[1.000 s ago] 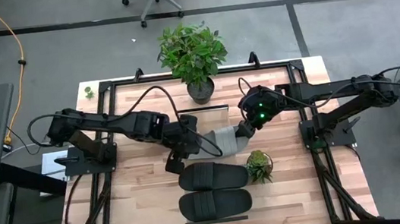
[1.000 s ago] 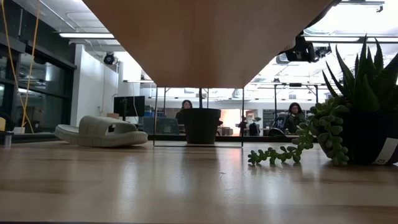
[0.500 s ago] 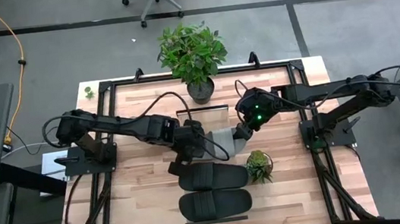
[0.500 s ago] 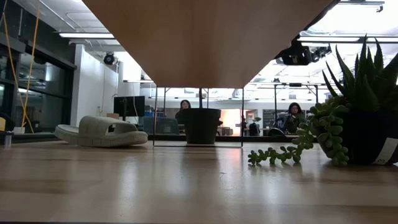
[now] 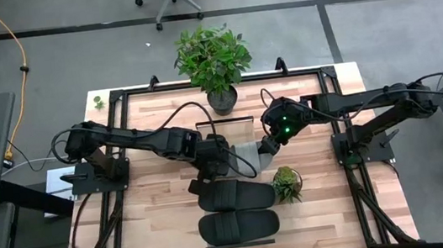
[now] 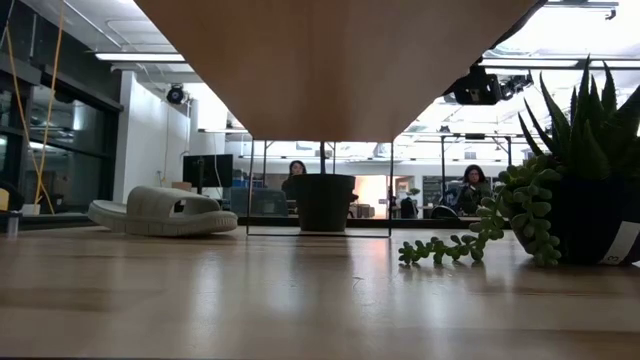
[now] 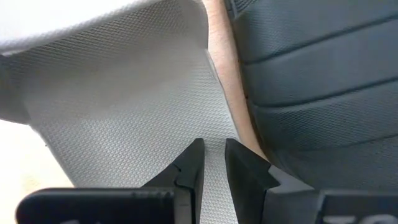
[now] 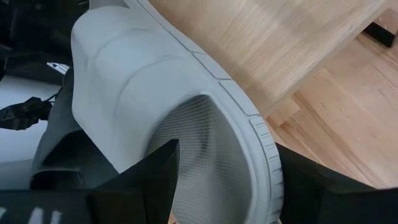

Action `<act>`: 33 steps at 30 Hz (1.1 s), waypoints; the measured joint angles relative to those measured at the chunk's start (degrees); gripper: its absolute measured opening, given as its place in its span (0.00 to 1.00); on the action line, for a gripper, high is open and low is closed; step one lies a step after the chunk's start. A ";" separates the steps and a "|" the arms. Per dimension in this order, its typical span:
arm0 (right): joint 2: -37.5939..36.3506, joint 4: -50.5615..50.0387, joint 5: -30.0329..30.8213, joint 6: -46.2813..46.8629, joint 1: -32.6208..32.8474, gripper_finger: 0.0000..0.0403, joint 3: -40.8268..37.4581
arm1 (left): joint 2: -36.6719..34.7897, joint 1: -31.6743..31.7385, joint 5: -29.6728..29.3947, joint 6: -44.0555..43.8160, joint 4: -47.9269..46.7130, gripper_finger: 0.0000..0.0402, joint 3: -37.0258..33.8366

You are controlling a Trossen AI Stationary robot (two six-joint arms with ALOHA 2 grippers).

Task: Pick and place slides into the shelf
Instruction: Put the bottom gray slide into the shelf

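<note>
At the far left of the low view, the second grey slide [image 6: 165, 212] lies on the bench [image 5: 158, 225], not yet shelved. It is probably safe there.

The left end effector [image 5: 207, 166] hangs low over the middle of the shelf [image 5: 224, 134]. Its fingers [image 7: 191, 163] are drawn nearly together with only a slit between them, and nothing is visibly pinched. They point down at the footbed of the grey slide [image 5: 246, 151], with the nearer black slide [image 5: 235, 196] just beside. If this arm pushes down or sideways, I judge it could knock the grey slide askew or shove the black one along the board toward the farther black slide [image 5: 238, 225].

The right end effector [image 5: 268, 145] stands wide, its fingers around one end of the grey slide but not clamped on it, which sits at the shelf. With no grip from this hand, the slide could pivot or slip. A nudge while part of it overhangs the shelf's edge could tip it onto the bench.

Further right, the small succulent [image 5: 286, 182] sits near that arm's path, so a low retreat might clip it.
</note>
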 joint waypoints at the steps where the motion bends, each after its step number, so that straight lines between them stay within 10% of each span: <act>1: 0.00 0.01 0.12 -0.01 0.00 0.53 -0.01 | 0.00 0.00 0.00 0.00 0.00 0.14 0.00; 33: -7.27 -6.62 15.49 0.92 -0.13 0.53 0.04 | 0.18 0.01 0.79 -0.24 0.22 0.14 -0.20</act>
